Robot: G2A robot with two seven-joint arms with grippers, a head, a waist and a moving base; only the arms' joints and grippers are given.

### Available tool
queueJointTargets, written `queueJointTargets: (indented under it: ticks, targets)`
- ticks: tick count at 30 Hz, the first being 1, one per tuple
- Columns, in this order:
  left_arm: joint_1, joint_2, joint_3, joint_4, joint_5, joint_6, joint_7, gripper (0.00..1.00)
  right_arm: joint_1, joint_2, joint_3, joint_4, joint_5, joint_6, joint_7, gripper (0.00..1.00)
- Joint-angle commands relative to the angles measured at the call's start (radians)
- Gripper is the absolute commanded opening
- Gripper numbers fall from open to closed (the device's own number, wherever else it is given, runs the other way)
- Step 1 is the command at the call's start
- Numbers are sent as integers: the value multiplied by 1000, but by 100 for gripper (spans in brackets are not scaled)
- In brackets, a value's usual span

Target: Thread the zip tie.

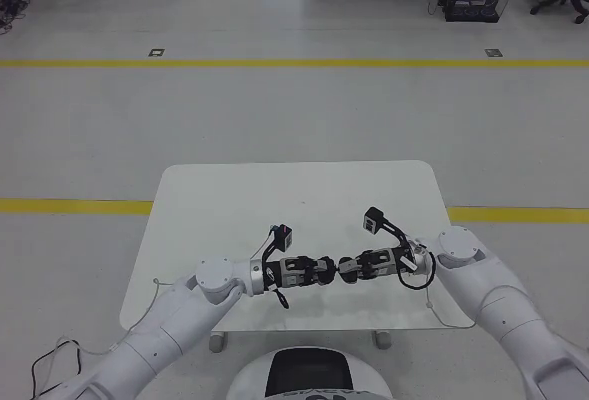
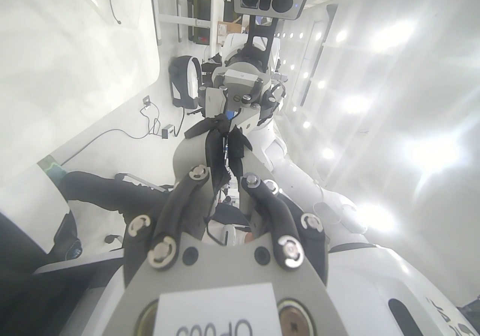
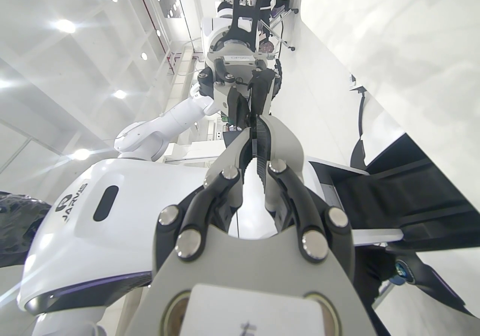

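Both arms are up over the near edge of the white rounded-corner counter (image 1: 224, 200), and they're nose to nose: the left gripper (image 1: 330, 270) comes in from the left, the right gripper (image 1: 345, 270) from the right, tips meeting just above the counter's front strip. On the left wrist view, the left gripper (image 2: 224, 127) has its two black cloth-wrapped fingers (image 2: 212, 154) drawn in narrow and converging at the tips, right against the other arm's gripper. From the right wrist, the right gripper (image 3: 255, 129) shows white fingers with black ribbed pads (image 3: 262, 150) pressed close together, only a sliver between them lower down, and its tips sit against the black fingers of the left gripper facing it. And the zip tie? It can't be made out for certain. A thin dark strand (image 2: 214, 202) trails back between the left gripper's fingers, but whether that is the tie can't be told. On the floor beyond the counter runs a yellow line (image 1: 74, 205), with a second yellow line (image 1: 74, 63) farther out.
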Motion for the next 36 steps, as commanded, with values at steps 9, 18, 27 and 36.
queueJointTargets:
  ticks: [9,18,27,36]
  targets:
    - [-3,-2,5,6,0,4,-1,0,1,-2,-2,6,5,-2,0,0]
    - [-6,-2,8,8,1,1,-4,0,2,-2,-4,9,7,-4,0,0]
    - [-4,-2,5,8,-1,-2,1,0,2,-3,-3,12,5,-4,0,0]
    - [-2,-1,4,5,1,-1,1,11,3,-5,-5,14,5,-7,0,0]
